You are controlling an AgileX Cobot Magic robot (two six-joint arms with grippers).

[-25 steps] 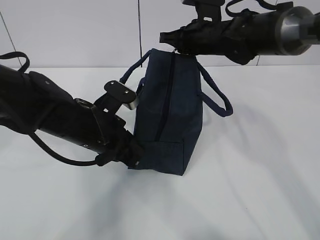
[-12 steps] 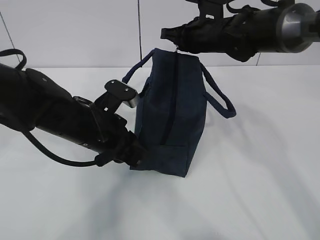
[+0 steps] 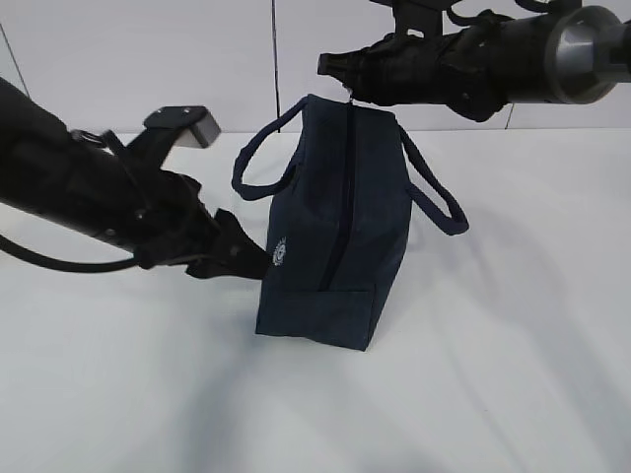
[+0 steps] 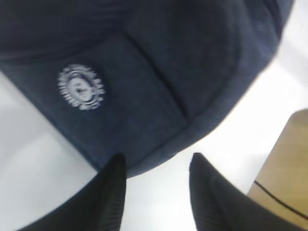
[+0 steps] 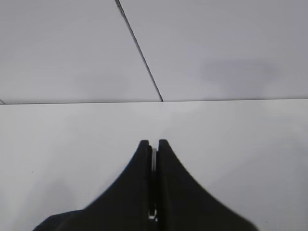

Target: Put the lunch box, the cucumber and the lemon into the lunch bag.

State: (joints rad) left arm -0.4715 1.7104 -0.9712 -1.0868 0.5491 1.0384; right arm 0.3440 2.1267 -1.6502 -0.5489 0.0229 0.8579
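The dark navy boxy fabric lunch bag [image 3: 330, 227] stands upright on the white counter [image 3: 493, 374]; the right hand [image 3: 340, 81] is pinched on something thin and pale at the bag's top, probably its zipper pull; the left hand [image 4: 154, 166], released and gaping, sits beside its lower corner. With nothing bracing it, a sharp pull could tip or drag the bag.

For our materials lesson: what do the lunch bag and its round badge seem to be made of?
The lunch bag: dark navy woven-looking fabric, matte, with stitched seams and soft loop handles. The round badge: pale, apparently printed or embroidered; too blurred to tell which.
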